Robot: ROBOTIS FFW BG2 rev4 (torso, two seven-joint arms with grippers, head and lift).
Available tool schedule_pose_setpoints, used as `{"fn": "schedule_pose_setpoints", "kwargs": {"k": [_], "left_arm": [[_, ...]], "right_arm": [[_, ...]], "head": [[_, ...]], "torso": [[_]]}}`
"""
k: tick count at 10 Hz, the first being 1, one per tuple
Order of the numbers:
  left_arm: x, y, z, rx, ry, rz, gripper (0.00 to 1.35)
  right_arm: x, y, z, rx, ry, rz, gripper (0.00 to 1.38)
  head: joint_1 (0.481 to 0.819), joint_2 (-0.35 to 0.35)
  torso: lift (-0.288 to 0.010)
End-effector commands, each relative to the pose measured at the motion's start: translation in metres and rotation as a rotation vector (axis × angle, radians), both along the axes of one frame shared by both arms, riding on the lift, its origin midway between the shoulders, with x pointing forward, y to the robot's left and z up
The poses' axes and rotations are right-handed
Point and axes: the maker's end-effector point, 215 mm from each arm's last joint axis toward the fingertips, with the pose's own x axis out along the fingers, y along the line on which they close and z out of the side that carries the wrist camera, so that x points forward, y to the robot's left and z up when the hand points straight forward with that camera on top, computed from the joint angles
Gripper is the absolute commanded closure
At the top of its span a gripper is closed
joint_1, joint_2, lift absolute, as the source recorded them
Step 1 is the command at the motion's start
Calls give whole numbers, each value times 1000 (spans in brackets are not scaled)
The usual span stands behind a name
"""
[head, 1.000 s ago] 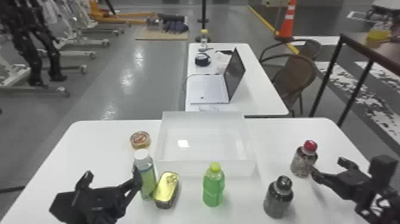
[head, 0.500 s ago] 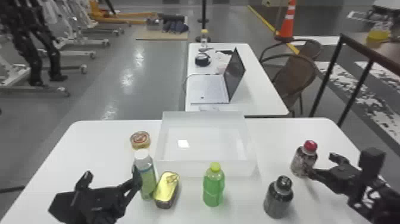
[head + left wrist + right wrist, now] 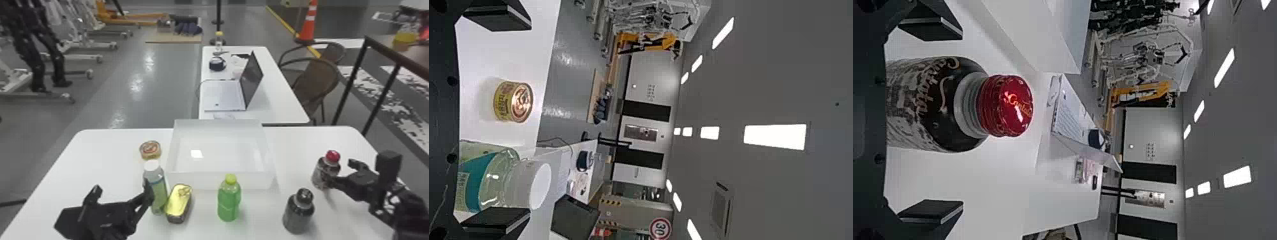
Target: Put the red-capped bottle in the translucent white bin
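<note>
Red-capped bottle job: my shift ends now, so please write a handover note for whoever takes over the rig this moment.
Right claw: open, its fingers on either side of the red-capped bottle, with gaps showing beside it; not gripped.
Left claw: open, one finger by the white-capped bottle.
Red-capped bottle: upright on the table, on the robot's right of the bin.
Done: right claw lined up around the bottle.
Left: close on it, lift, carry to the bin, set down, let go.
</note>
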Motion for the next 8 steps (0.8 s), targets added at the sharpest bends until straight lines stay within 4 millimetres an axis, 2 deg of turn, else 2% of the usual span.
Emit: {"fn": "schedule_pose_setpoints", "kwargs": {"k": [1, 2, 3, 4, 6, 8], "left_arm": [[0, -1, -1, -4, 1, -2, -2], [0, -2, -2, -5, 3, -3, -2], [1, -3, -3, -8, 3, -4, -2], [0, -3, -4, -8, 5, -4, -2], [0, -3, -6, -18, 8, -3, -2], [-1, -3, -7, -19, 6, 0, -2]], "right_arm": [[0, -2, -4, -23, 12, 0, 105], [0, -6, -5, -34, 17, 0, 185], [0, -8, -7, -34, 23, -3, 553], [1, -6, -6, -32, 23, -1, 1170], [6, -1, -2, -24, 12, -11, 1288], [9, 1, 9, -3, -16, -14, 1288]], "head": [[549, 0], [549, 0], [549, 0], [549, 0], [549, 0], [549, 0]], "torso": [[-100], [-100], [-100], [-100], [-100], [-100]]}}
